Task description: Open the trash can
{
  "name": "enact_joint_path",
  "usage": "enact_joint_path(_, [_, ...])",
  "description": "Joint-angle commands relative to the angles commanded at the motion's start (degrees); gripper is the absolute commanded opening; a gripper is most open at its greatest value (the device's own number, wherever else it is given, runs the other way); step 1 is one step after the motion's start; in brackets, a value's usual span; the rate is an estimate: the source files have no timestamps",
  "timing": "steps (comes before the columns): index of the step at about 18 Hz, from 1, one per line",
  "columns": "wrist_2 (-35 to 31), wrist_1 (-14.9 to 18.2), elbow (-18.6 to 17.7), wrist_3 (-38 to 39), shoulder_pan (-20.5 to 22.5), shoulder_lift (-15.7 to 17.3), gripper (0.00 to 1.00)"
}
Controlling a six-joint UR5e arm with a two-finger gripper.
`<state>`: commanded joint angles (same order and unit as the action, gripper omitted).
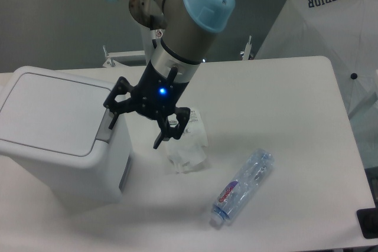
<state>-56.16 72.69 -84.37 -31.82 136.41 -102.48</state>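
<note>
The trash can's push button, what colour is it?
Grey, set against the white trash can; the push button shows at the lid's right edge in the fixed camera view.

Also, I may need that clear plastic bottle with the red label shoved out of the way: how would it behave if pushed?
The clear plastic bottle with the red label lies on its side on the white table, so it would probably roll if nudged across its length. It looks empty and slightly crumpled, so it is likely light, and may skid or dent rather than resist.

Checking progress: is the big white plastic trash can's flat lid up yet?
No, the flat lid lies closed on the white plastic trash can.
</note>
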Motion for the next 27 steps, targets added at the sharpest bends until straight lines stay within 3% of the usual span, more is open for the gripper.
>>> enact_joint_path(15, [0.09,-0.62,0.61,0.00,0.00,-0.70,1.00])
enact_joint_path(20, [0.17,-0.70,3.68,-0.35,0.70,-0.70,1.00])
enact_joint_path(22, [0.00,-3.41,5.18,-0.62,0.87,-1.32,1.00])
enact_joint_path(25, [-0.09,-11.84,5.09,-0.70,2.19,-2.64,1.00])
enact_joint_path(27, [-1.48,-13.62,5.09,-0.79,3.59,-3.95,1.00])
